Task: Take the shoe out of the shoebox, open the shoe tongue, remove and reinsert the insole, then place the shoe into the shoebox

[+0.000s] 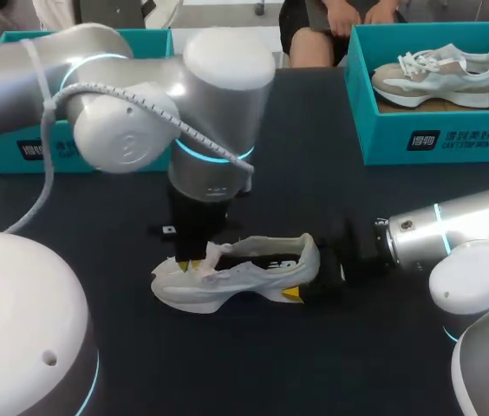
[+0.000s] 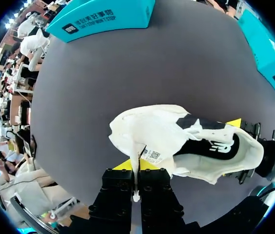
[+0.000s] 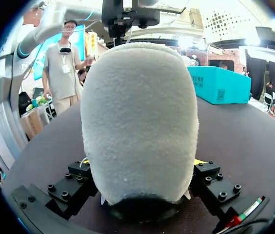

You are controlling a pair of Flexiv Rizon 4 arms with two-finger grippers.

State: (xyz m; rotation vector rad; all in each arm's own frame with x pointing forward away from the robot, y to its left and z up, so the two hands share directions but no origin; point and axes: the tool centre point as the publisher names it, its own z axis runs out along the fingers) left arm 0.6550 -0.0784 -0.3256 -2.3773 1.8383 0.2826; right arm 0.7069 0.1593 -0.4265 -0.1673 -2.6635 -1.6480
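Shoe (image 1: 236, 277) out on dark table (image 1: 331, 191), front middle, well apart from teal shoebox (image 1: 6, 152) at back left. Right gripper (image 3: 141, 163) clamped across heel from both sides, guessing that's to pin shoe steady. Left gripper (image 2: 136, 176) closed narrow on tongue (image 2: 145, 153), pinching thin edge, holding it up so opening's clear for insole, I reckon.

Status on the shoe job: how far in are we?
Done: the shoe is out and lying on the table. In hand: the right tool clamps the heel and the left tool pinches the tongue, so opening it is underway. Left: insole out and back in, apparently not yet begun, then packing the shoe away.
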